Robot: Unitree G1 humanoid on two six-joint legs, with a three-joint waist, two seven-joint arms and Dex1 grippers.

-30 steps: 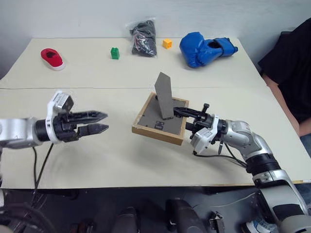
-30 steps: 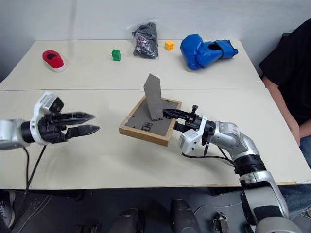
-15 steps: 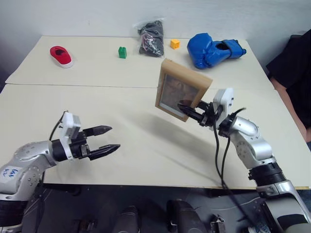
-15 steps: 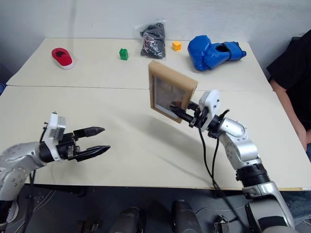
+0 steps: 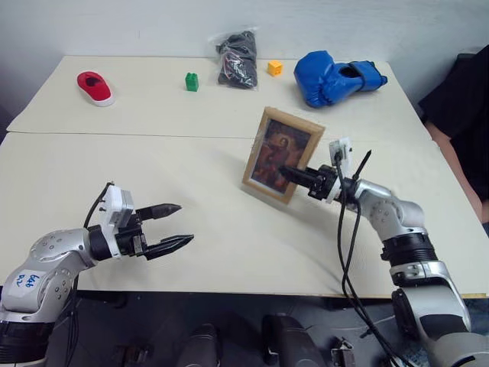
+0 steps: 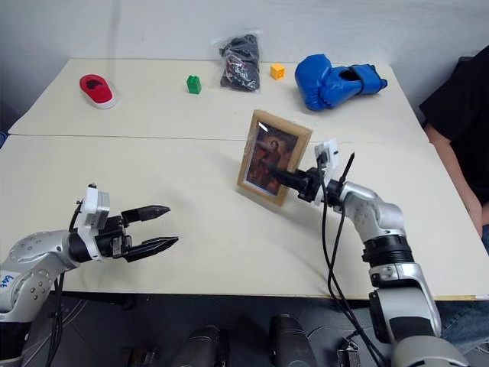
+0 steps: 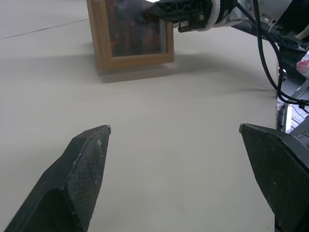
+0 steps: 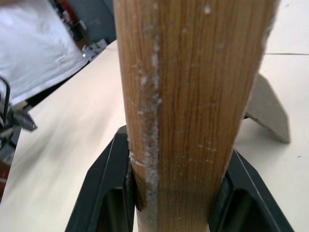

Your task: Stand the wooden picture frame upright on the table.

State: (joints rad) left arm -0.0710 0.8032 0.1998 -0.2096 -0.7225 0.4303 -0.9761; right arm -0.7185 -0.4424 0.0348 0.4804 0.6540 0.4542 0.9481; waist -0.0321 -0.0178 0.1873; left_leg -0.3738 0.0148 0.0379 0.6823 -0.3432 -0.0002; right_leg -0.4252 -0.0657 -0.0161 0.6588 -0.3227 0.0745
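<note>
The wooden picture frame (image 5: 281, 155) stands upright near the middle of the table (image 5: 214, 229), its dark portrait facing me and its lower edge seemingly resting on the top. My right gripper (image 5: 294, 176) is shut on the frame's right edge. In the right wrist view the black fingers (image 8: 108, 188) clamp both sides of the wood edge (image 8: 188, 96), and the fold-out stand (image 8: 268, 111) slants down behind. My left gripper (image 5: 183, 223) hovers open and empty over the table's near left, well apart from the frame (image 7: 130, 38).
Along the far side lie a blue boxing glove (image 5: 330, 76), a black bag (image 5: 237, 57), an orange cube (image 5: 274, 68), a green block (image 5: 192, 82) and a red-and-white object (image 5: 95, 86). A person in black (image 5: 466, 99) sits at the right edge.
The frame went from lying back-up on the table to upright, lifted and rolled over by my right gripper. My left gripper opened wider and rolled. The camera also shifted.
</note>
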